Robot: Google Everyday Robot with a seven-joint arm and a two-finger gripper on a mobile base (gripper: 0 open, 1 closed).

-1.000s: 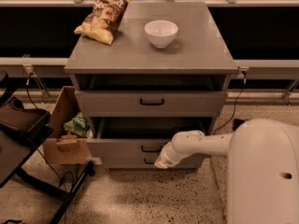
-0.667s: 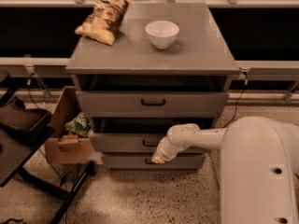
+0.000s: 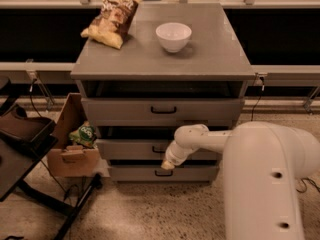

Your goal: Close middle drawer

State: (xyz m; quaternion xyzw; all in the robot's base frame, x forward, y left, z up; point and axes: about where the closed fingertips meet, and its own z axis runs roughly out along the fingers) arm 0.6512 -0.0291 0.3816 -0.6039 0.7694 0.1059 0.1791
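Observation:
The grey cabinet (image 3: 162, 59) has three drawers. The middle drawer (image 3: 127, 149) has a flat grey front and a small black handle (image 3: 158, 149); its front sits a little behind the lowest drawer (image 3: 135, 173). The top drawer (image 3: 162, 110) stands out less than both. My gripper (image 3: 168, 164) is at the end of the white arm, against the middle drawer's front just right of and below the handle.
A chip bag (image 3: 112, 21) and a white bowl (image 3: 173, 36) sit on the cabinet top. An open cardboard box (image 3: 70, 149) with a green packet stands on the floor at the cabinet's left. A dark folding stand (image 3: 25, 134) is at far left. My white body (image 3: 270, 184) fills the lower right.
The middle drawer has slid inward; it stood far out a second ago and is still partly open. My arm has followed it toward the cabinet.

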